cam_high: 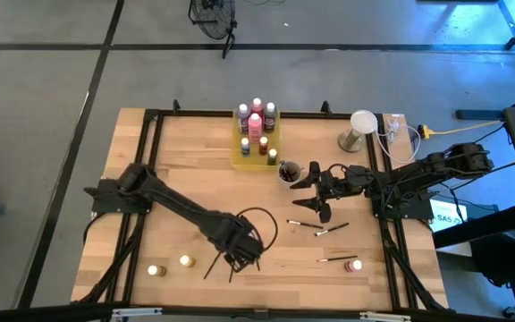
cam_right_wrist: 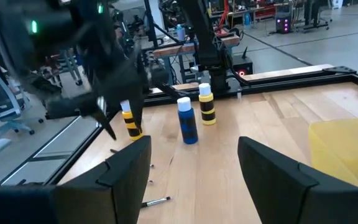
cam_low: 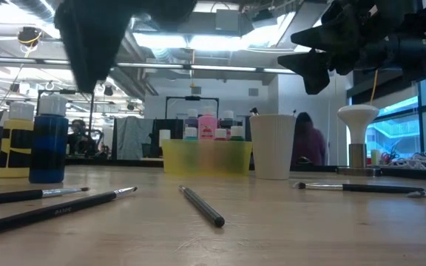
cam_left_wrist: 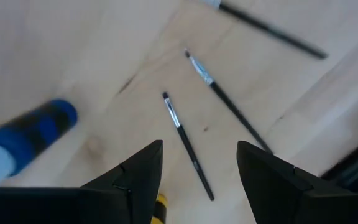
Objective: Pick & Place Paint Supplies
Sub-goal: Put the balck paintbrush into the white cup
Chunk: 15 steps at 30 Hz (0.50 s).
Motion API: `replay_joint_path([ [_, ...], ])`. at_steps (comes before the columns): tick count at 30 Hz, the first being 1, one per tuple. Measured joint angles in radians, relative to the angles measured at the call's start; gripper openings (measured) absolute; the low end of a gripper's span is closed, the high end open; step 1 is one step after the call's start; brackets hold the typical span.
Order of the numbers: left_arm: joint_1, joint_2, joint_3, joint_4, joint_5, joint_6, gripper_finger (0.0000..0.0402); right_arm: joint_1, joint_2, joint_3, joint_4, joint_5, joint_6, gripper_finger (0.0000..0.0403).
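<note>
Pale wooden table (cam_high: 186, 170) in workshop — both tools spread, brushes (cam_high: 332, 230) scattered.

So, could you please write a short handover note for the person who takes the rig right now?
Left gripper: open, empty, hovering over two thin dark brushes near the table's front edge.
Right gripper: open, empty, raised beside the small grey round cup.
Done: several small paint bottles stand in the translucent yellow rectangular tray.
Left: loose brushes on the wooden table, three bottles on the left, one at front right.
</note>
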Motion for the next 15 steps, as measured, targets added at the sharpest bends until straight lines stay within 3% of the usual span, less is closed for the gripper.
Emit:
replay_joint_path([
  [4,-0.003,0.062,0.0,-0.001,-0.022,-0.056,0.02,0.0,0.0,0.0,-0.003,0.0,0.0,0.0242],
  [15,0.003,0.148,0.0,0.007,-0.046,0.005,0.02,0.0,0.0,0.0,-0.037,0.0,-0.003,0.0242],
])
